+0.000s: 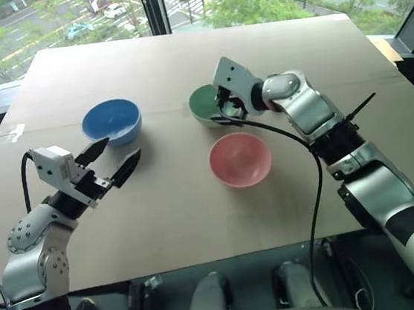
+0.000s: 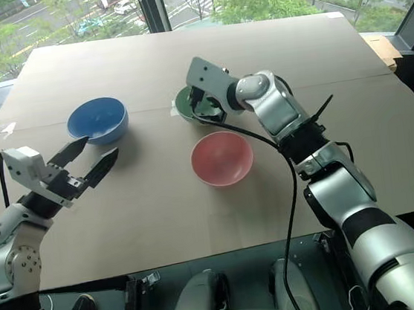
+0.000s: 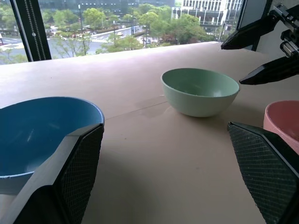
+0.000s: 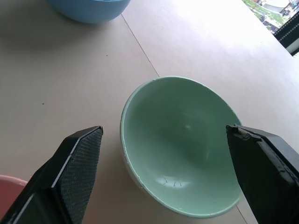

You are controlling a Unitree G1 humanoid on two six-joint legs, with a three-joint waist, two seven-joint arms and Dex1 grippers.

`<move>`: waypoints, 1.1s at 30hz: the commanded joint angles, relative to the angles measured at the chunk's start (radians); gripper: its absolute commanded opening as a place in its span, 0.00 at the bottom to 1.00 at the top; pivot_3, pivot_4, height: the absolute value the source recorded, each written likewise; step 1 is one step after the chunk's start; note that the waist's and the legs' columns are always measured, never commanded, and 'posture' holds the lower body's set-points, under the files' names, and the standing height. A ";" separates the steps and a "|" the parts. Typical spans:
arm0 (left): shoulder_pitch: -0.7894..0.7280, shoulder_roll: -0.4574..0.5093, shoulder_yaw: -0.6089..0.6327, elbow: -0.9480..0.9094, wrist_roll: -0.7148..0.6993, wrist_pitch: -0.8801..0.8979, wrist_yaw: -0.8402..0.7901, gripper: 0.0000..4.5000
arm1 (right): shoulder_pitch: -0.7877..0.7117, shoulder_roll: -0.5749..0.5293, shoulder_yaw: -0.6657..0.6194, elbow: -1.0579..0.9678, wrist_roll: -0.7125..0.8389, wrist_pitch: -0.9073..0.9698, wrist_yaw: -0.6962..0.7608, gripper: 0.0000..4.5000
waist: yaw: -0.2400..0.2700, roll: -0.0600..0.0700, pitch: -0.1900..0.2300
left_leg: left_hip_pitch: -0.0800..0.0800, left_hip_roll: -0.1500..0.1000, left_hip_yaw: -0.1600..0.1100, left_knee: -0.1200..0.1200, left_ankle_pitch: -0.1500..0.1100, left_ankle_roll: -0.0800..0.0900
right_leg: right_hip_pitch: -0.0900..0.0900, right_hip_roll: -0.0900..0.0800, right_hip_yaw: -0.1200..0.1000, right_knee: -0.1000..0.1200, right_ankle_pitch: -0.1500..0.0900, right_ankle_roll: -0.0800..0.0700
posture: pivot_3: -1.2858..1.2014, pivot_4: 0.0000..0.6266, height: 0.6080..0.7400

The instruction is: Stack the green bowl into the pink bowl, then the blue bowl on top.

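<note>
**Right gripper poised over the green bowl**

The brown table point(image 1: 200, 223) carries three separate bowls. The right gripper point(image 4: 163, 140) hangs over the green bowl point(image 4: 180, 144), fingers spread wide, not gripping it. The left gripper point(image 1: 116, 158), fingers also spread and empty, hovers beside the blue bowl point(image 1: 111, 121). The pink bowl point(image 1: 240, 159) sits nearest, just before the green.

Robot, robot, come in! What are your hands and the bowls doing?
Right hand open, over green bowl, not gripping. Left hand open, empty, near blue bowl. Pink bowl empty, waiting. Nothing in the way.
</note>
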 commanded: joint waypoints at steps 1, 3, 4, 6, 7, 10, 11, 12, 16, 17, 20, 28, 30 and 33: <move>0.026 0.007 0.044 -0.031 -0.007 -0.018 0.008 1.00 | -0.073 0.057 -0.003 0.128 -0.032 -0.102 -0.032 0.99 | -0.003 0.001 0.000 | 0.000 0.000 0.000 0.000 0.000 0.000 | 0.000 0.000 0.000 0.000 0.000 0.000 | 0.52 0.24 0.99; 0.034 0.007 0.046 -0.041 -0.009 -0.015 0.010 1.00 | -0.094 0.092 -0.007 0.208 -0.042 -0.139 -0.040 0.99 | -0.003 0.001 0.001 | 0.000 0.001 0.000 0.000 0.000 -0.001 | 0.000 0.000 0.000 0.000 0.000 0.000 | 0.52 0.24 0.99; 0.037 0.009 0.047 -0.042 -0.008 -0.015 0.010 1.00 | -0.103 0.106 -0.010 0.247 -0.046 -0.156 -0.046 0.99 | -0.004 0.001 0.001 | 0.000 0.001 -0.001 0.000 0.001 -0.001 | 0.000 0.000 -0.001 0.000 0.000 0.000 | 0.52 0.24 0.99; 0.042 0.013 0.050 -0.038 -0.007 -0.019 0.008 1.00 | -0.129 0.133 -0.015 0.337 -0.060 -0.198 -0.069 0.99 | -0.003 0.001 0.001 | 0.000 0.001 -0.001 0.000 0.001 -0.002 | 0.000 0.000 -0.001 0.001 0.000 0.000 | 0.52 0.24 0.99; 0.043 0.014 0.051 -0.038 -0.007 -0.020 0.008 1.00 | -0.140 0.144 -0.019 0.377 -0.065 -0.214 -0.081 0.99 | -0.003 0.002 0.001 | 0.000 0.002 -0.001 0.000 0.001 -0.002 | 0.000 0.000 -0.001 0.001 0.000 0.000 | 0.52 0.24 0.99; 0.051 0.015 0.057 -0.050 -0.015 -0.011 0.011 1.00 | -0.168 0.168 -0.030 0.475 -0.078 -0.253 -0.113 0.89 | -0.003 0.003 0.002 | 0.000 0.003 -0.001 0.000 0.001 -0.002 | 0.000 0.000 -0.002 0.001 0.000 0.000 | 0.52 0.24 0.99; 0.053 0.015 0.058 -0.048 -0.015 -0.013 0.008 1.00 | -0.173 0.176 -0.032 0.493 -0.082 -0.261 -0.117 0.84 | -0.003 0.003 0.002 | 0.000 0.003 -0.001 0.000 0.001 -0.002 | 0.000 0.000 -0.002 0.001 0.000 0.000 | 0.52 0.24 0.99; 0.055 0.016 0.059 -0.045 -0.014 -0.014 0.006 1.00 | -0.178 0.182 -0.034 0.508 -0.084 -0.268 -0.119 0.76 | -0.005 0.003 0.002 | 0.000 0.003 -0.001 0.000 0.001 -0.002 | 0.000 0.000 -0.002 0.001 0.000 0.000 | 0.52 0.24 0.99; 0.062 0.015 0.051 -0.045 -0.007 -0.021 0.002 1.00 | -0.182 0.202 -0.041 0.558 -0.098 -0.294 -0.126 0.46 | -0.006 0.004 0.002 | 0.000 0.004 -0.001 -0.001 0.001 -0.003 | 0.000 0.001 -0.002 0.001 0.000 0.000 | 0.52 0.24 0.99; 0.062 0.015 0.050 -0.048 -0.007 -0.020 0.003 1.00 | -0.182 0.204 -0.043 0.564 -0.102 -0.299 -0.127 0.41 | -0.006 0.004 0.002 | 0.000 0.004 0.000 -0.001 0.001 -0.003 | 0.000 0.001 -0.002 0.001 0.000 0.000 | 0.52 0.24 0.99; 0.056 0.016 0.050 -0.045 -0.007 -0.019 0.003 1.00 | -0.181 0.209 -0.050 0.564 -0.110 -0.302 -0.117 0.13 | -0.005 0.004 0.003 | 0.000 0.004 -0.001 -0.001 0.001 -0.003 | 0.000 0.001 -0.002 0.001 0.000 0.000 | 0.52 0.24 0.99; 0.043 0.017 0.037 -0.030 -0.003 -0.022 -0.011 1.00 | -0.194 0.187 -0.063 0.506 -0.128 -0.322 -0.107 0.01 | -0.005 0.005 0.003 | 0.000 0.004 -0.001 -0.001 0.001 -0.003 | 0.000 0.001 -0.002 0.001 0.000 0.000 | 0.52 0.24 0.99; 0.041 0.014 0.030 -0.029 -0.001 -0.024 -0.018 1.00 | -0.200 0.161 -0.065 0.440 -0.131 -0.320 -0.081 0.01 | -0.004 0.005 0.003 | 0.000 0.004 -0.001 -0.001 0.001 -0.003 | 0.000 0.001 -0.002 0.001 0.000 0.000 | 0.52 0.24 0.99; 0.040 0.015 0.023 -0.028 -0.001 -0.026 -0.033 1.00 | -0.167 0.097 -0.063 0.238 -0.130 -0.291 -0.009 0.01 | -0.005 0.005 0.003 | 0.000 0.004 -0.001 -0.001 0.001 -0.003 | -0.001 0.000 -0.002 0.001 0.000 0.000 | 0.52 0.24 0.99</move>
